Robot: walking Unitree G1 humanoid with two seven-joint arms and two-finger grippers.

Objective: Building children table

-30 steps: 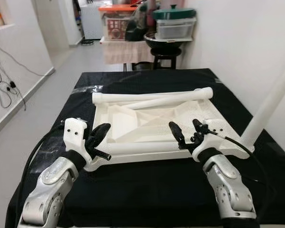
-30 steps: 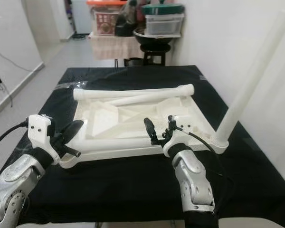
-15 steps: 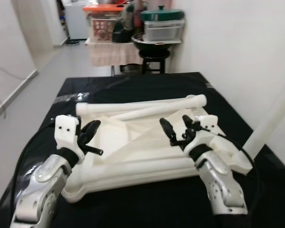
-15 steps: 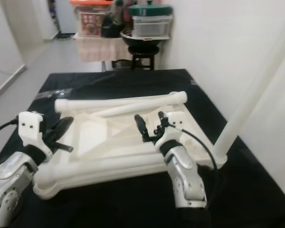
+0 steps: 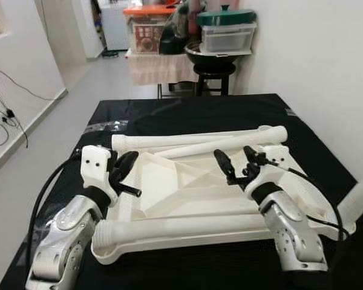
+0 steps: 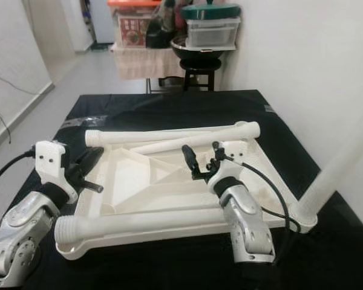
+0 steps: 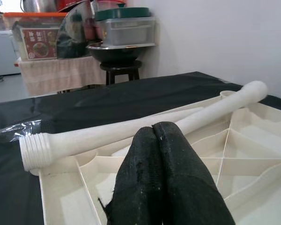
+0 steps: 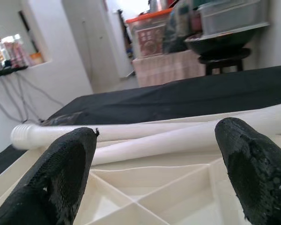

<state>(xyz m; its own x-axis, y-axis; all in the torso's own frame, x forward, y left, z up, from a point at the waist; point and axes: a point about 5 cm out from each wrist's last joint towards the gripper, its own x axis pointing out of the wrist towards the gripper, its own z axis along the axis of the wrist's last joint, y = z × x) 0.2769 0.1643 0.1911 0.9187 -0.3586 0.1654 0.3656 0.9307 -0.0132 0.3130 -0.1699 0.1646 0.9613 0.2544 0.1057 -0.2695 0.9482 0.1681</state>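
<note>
A white plastic tabletop (image 5: 169, 193) lies upside down on the black-covered table (image 5: 187, 112), its ribbed underside up. One loose white leg (image 5: 187, 228) lies along its near edge. Two more legs (image 5: 196, 141) lie across its far edge. Another leg (image 6: 339, 172) stands upright in the near right corner. My left gripper (image 5: 126, 166) hovers over the tabletop's left edge; in the left wrist view its fingers (image 7: 164, 178) are pressed together on nothing. My right gripper (image 5: 236, 162) hangs open above the right half, with the far legs seen between its fingertips (image 8: 65, 173).
A white wall runs close along the right side. Behind the table stand a stool with a black bowl (image 5: 212, 57) and a cloth-covered stand with storage boxes (image 5: 148, 30). Cables (image 5: 3, 115) hang against the wall at the left.
The camera has shifted and the whole picture with it. Both grippers now reach further over the tabletop's underside, and the near leg lies closer to me in view.
</note>
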